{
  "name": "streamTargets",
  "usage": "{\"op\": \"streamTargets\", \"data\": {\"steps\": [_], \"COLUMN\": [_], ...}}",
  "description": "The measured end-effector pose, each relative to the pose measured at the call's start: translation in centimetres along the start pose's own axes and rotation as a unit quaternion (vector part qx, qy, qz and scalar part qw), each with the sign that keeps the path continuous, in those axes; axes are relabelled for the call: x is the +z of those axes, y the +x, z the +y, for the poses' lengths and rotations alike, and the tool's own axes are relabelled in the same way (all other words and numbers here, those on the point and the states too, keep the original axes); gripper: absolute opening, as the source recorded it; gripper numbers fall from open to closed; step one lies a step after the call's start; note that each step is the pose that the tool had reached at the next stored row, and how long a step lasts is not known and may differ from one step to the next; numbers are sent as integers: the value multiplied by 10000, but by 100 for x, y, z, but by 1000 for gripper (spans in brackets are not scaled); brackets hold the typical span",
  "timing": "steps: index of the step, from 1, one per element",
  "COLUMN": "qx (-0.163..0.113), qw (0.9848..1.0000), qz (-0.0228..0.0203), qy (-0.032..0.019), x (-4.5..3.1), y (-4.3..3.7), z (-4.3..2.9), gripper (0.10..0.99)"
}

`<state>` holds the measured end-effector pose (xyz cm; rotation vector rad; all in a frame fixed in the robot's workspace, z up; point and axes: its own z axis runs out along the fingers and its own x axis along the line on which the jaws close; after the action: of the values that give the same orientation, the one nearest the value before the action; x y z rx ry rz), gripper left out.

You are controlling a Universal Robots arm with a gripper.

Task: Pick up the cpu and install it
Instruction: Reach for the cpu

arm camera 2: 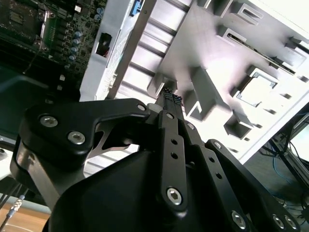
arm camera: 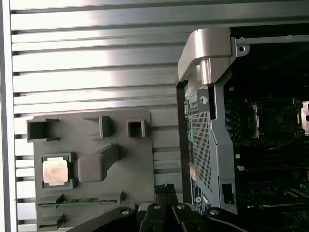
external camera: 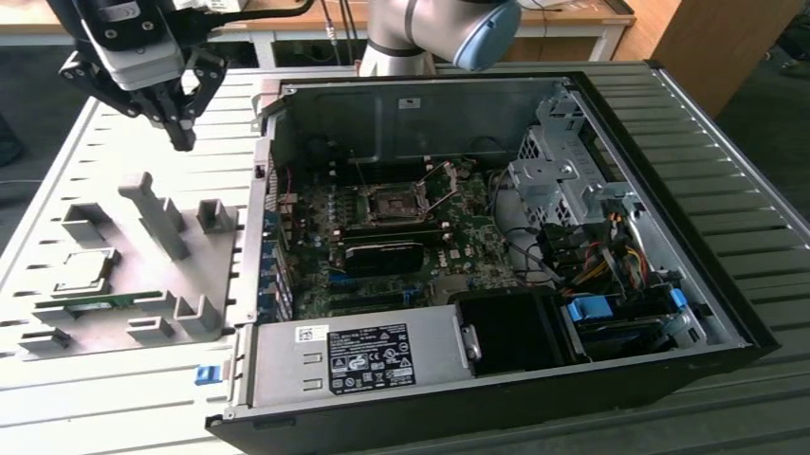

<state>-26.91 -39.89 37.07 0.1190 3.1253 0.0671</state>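
The cpu (external camera: 82, 269), a small silver-grey square chip, lies in a recess of the grey holder plate (external camera: 146, 284) at the exterior view's left; the first wrist view has the cpu (arm camera: 54, 171) in the same recess. My gripper (external camera: 184, 138) hangs above the far end of that plate, well apart from the chip, with its fingers pressed together and nothing between them. The shut gripper (arm camera 2: 171, 98) points down at the plate in the second wrist view. Inside the open computer case (external camera: 658, 123), the dark square socket (external camera: 390, 203) sits on the motherboard with its frame raised.
A long green memory stick (external camera: 99, 303) lies in a slot beside the cpu. Upright grey posts (external camera: 158, 216) stand on the holder plate. The case wall (external camera: 260, 190) rises between plate and motherboard. Everything rests on a ribbed metal table (external camera: 746, 218).
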Motion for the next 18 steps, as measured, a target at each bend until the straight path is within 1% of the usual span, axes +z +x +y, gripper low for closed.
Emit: {"op": "streamTargets", "data": {"steps": [9,12,14,17,18], "qx": [-1,1,1,3,4], "qw": [10000,10000,10000,9999,9999], "qz": [0,5,16,38,51], "qy": [-1,-16,-40,-116,-132], "x": [9,10,12,15,15], "y": [147,204,235,284,298], "z": [-12,-16,-19,-23,-24], "gripper": [122,122,122,122,122]}}
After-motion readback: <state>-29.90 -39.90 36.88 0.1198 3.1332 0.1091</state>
